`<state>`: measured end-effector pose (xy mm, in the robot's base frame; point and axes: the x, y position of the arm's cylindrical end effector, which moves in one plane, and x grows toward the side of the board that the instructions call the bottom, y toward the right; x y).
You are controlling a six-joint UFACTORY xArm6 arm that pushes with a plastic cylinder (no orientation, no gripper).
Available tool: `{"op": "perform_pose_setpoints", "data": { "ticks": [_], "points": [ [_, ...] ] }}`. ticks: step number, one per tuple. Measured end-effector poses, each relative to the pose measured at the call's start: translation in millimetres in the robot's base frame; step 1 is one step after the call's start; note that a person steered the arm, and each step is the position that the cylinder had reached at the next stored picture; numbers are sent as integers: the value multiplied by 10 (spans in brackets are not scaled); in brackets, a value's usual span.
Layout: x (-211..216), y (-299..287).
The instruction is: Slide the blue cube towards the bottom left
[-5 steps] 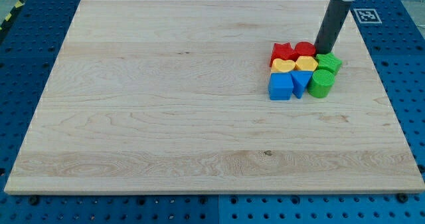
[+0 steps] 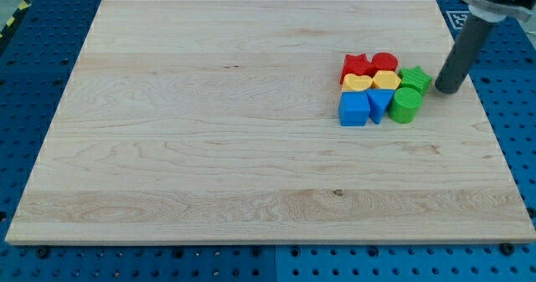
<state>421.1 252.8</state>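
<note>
1. Standing at the view's right edge of the cluster, my tip [image 2: 446,90] rests on the bench [image 2: 209,131] just beside the green star block [image 2: 414,79], with a thin gap between them as far as I can tell.
2. There is no pincer on this arm, so there is nothing to be apart, together or clamped; the dark rod simply ends in the tip.
3. The blue cube [image 2: 353,109] sits at the lower left corner of the cluster, in the right half of the bench and nearer the view's top than its bottom. It touches the blue triangular block [image 2: 378,105] on its right and the yellow heart block [image 2: 358,83] above it.
4. The rest of the pack: a red star block [image 2: 357,64] and a red rounded block [image 2: 384,63] along the top, a yellow hexagon-like block [image 2: 387,80] in the middle, and a green cylinder [image 2: 405,105] at the lower right.
5. As for progress, I judge the task hardly begun. The cube lies well apart from the bottom left of the bench, with open wood all the way there.
6. The tip is on the far side of the cluster from the cube, with several blocks between. What is left, I reckon, is the whole push: getting the tip to the cube's upper right and driving it diagonally down and left without dragging its neighbours along.
</note>
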Motion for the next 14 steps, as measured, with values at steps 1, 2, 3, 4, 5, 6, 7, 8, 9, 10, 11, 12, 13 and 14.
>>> {"op": "perform_pose_setpoints", "data": {
  "ticks": [1, 2, 3, 4, 5, 6, 7, 8, 9, 10, 11, 12, 13, 14],
  "points": [
    [321, -42],
    [379, -360],
    [382, -615],
    [393, -858],
    [513, -1087],
    [663, -1362],
    [575, -1567],
    [466, -1378],
    [400, -1266],
    [300, -1443],
    [274, -1516],
    [274, -1516],
    [305, -1675],
    [305, -1940]
  ]
}}
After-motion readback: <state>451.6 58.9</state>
